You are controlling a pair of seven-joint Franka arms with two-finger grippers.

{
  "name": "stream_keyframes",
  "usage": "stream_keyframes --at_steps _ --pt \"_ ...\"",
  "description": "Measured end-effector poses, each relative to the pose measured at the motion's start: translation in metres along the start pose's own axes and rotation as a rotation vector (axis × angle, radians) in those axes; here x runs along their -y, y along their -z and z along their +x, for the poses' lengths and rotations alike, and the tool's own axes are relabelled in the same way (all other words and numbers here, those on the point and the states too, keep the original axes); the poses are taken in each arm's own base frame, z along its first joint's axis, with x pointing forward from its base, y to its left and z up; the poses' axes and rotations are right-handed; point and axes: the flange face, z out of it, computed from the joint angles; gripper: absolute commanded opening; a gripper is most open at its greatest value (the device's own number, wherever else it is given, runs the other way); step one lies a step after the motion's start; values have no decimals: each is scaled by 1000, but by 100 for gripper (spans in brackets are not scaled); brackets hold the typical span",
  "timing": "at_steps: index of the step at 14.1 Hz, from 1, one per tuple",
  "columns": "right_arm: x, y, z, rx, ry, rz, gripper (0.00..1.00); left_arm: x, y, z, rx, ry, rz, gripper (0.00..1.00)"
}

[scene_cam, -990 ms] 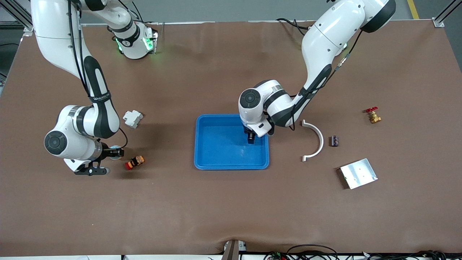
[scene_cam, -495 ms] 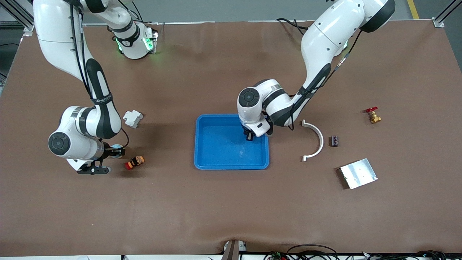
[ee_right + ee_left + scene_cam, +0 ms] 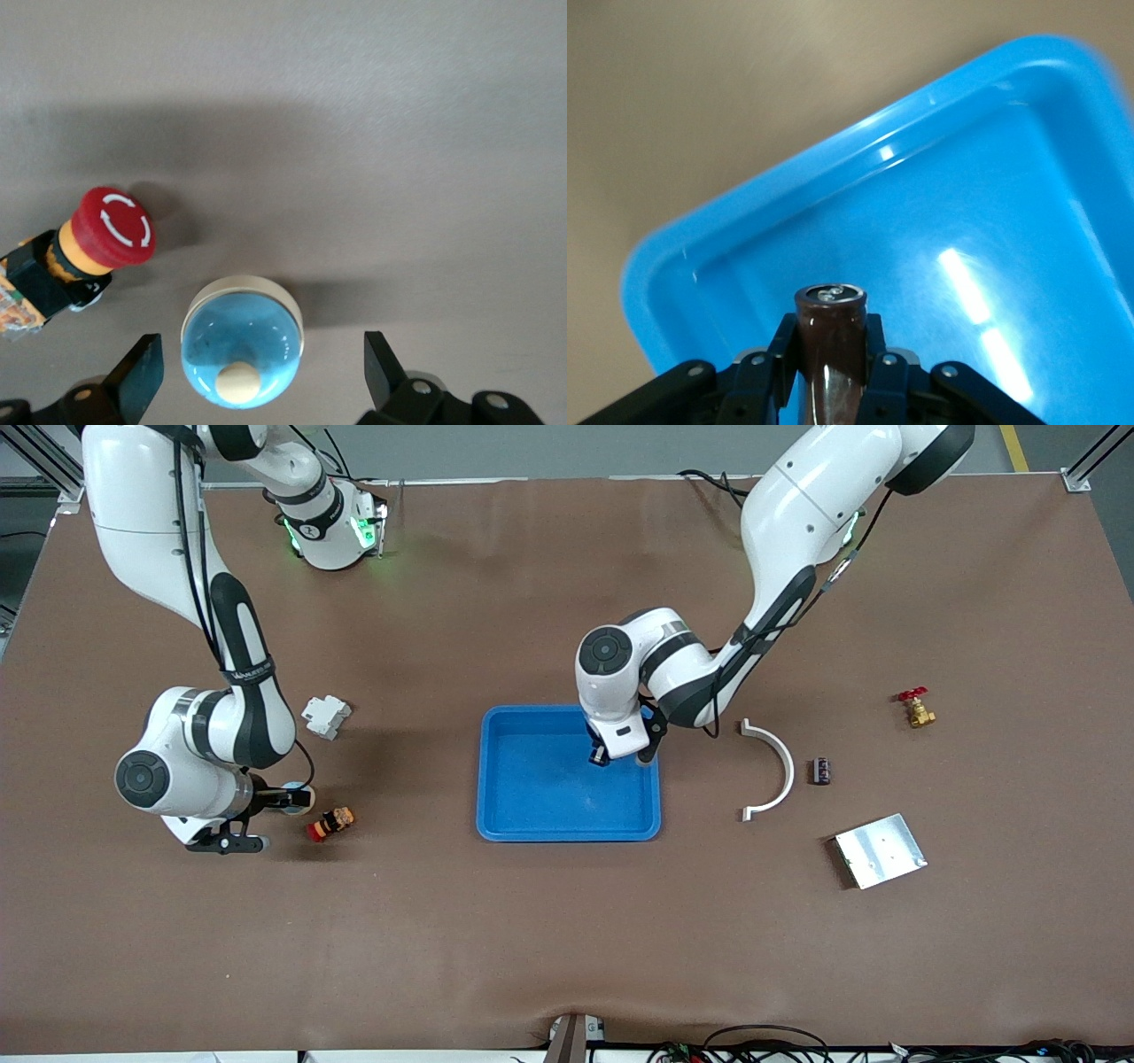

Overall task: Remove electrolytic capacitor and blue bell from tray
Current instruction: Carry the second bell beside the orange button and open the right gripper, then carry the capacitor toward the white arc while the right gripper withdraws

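Left wrist view shows your left gripper (image 3: pixel 830 372) clenched on the electrolytic capacitor (image 3: pixel 830 332) over the tray (image 3: pixel 673 266), while your right gripper (image 3: pixel 266 376), released, straddles the blue bell (image 3: pixel 242 341) on the table.

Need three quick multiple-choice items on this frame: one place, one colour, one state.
1. Where is the dome-shaped blue bell?
A. in the blue plastic tray
B. on the brown table beside the red-capped push button
C. on the silver plate

2. What colour is the cylindrical electrolytic capacitor?
A. dark brown
B. green
C. white

3. The left end effector is:
A. open over the table
B. shut on the capacitor
C. out of view

Key: 1 B, bell sits by the button between the right end effector's open fingers; 2 A, brown sleeve; 3 B, fingers clamp it over the tray.
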Motion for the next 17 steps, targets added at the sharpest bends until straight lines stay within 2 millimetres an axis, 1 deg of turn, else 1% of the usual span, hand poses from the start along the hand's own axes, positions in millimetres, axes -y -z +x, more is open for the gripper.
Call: stream_keyframes --at_steps 1,2,3,5,6,8,9,12,13,15,17 --pt "-2 7 2 1 -2 2 100 -1 14 9 -17 -92 1 0" --pt "-2 17 4 13 -2 7 100 -1 25 21 -31 -180 2 0" --pt "-1 33 6 30 0 15 100 -2 34 33 -37 -266 0 0" --pt "-1 77 9 70 5 35 100 -4 47 55 -22 -412 -12 0" --pt "0 104 10 82 10 46 100 -4 51 65 -12 -486 -16 0" --pt "-4 158 8 77 15 67 100 -3 51 80 -3 -630 -15 0" --pt "-11 183 2 67 9 81 100 -3 49 92 -1 -699 -11 0" --pt "-35 251 -29 47 -6 135 100 -2 46 140 10 -838 -11 0" --pt "-43 273 -43 41 -10 154 100 -1 45 150 12 -867 -10 0" --pt "-59 314 -70 19 -7 160 100 4 38 161 20 -947 3 0" --pt "-65 350 -96 -12 1 114 100 13 24 171 35 -1021 20 0"
